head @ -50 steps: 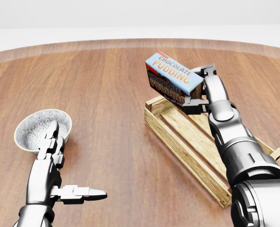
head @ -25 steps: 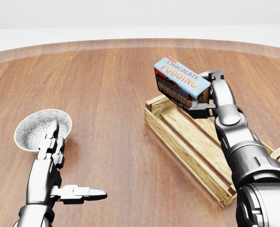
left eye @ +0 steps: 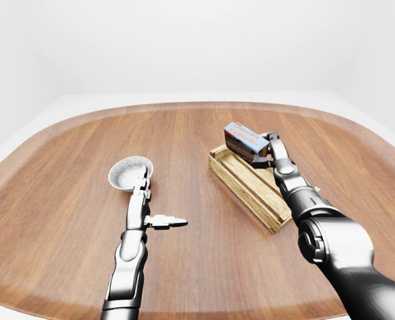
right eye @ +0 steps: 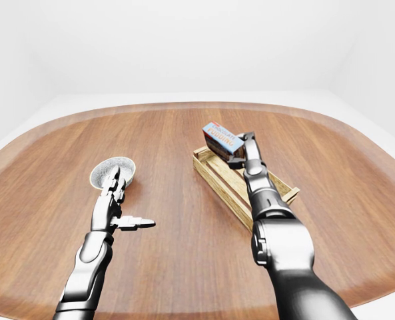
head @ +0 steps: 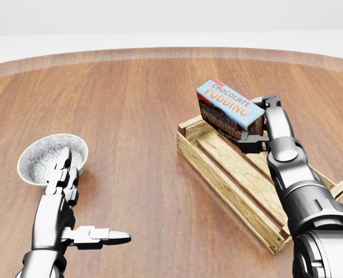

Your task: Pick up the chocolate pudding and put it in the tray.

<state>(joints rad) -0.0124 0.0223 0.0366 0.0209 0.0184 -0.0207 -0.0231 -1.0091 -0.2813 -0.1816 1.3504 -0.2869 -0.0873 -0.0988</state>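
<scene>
The main risk at this moment was a bad release: the chocolate pudding was held tilted above the upper-left end of the tray in the head view, so if the fingers let go from that height and angle, the box would likely strike the tray's end wall, tip over the rim and land on the worktop instead of between the slats. A slip was also possible, since the grip seemed to sit at one end of the box only, leaving most of its length cantilevered to the left. The right hand was closed on that right end of the box, fingers wrapped round it. The left hand held nothing, its fingers spread and extended over the worktop just below a patterned bowl. The pudding itself was a rectangular carton with a light blue top face bearing "CHOCOLATE PUDDING" in pale lettering, a red edge at one corner and a dark brown side panel; it hung clear of the wood, not yet resting in the tray.
</scene>
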